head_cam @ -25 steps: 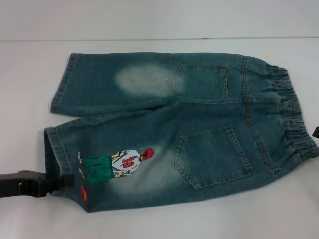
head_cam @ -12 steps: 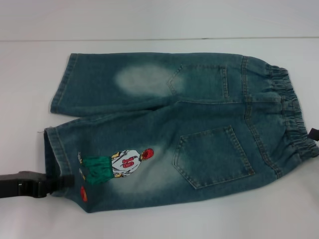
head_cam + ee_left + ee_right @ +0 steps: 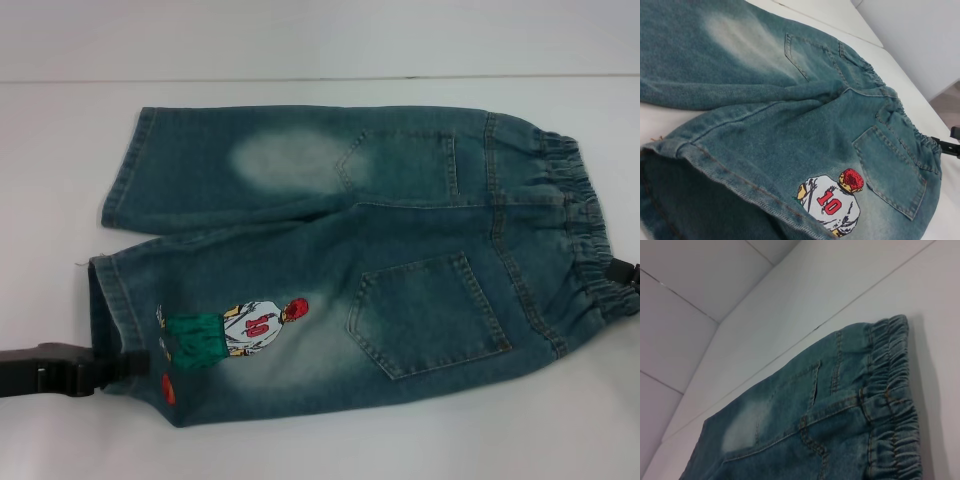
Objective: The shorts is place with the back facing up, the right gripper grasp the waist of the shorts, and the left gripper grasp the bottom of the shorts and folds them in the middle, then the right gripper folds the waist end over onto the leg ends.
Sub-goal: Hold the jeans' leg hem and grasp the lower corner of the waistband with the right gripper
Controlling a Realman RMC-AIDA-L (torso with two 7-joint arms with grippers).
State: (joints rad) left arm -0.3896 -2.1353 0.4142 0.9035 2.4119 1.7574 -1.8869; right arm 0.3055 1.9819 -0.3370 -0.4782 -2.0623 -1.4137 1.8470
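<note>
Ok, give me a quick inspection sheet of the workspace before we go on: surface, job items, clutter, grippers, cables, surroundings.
Surface: white table, bare around the garment.
Job's things: denim shorts lie flat, back pockets up, waist toward the robot's right, leg ends to its left; embroidered number 10 figure on the near leg.
Clutter: nothing seen.
Grippers: left gripper at the near leg's hem; right gripper at the near waist corner, mostly out of frame.
Cables: nothing seen.
Surroundings: plain white wall behind the table.
</note>
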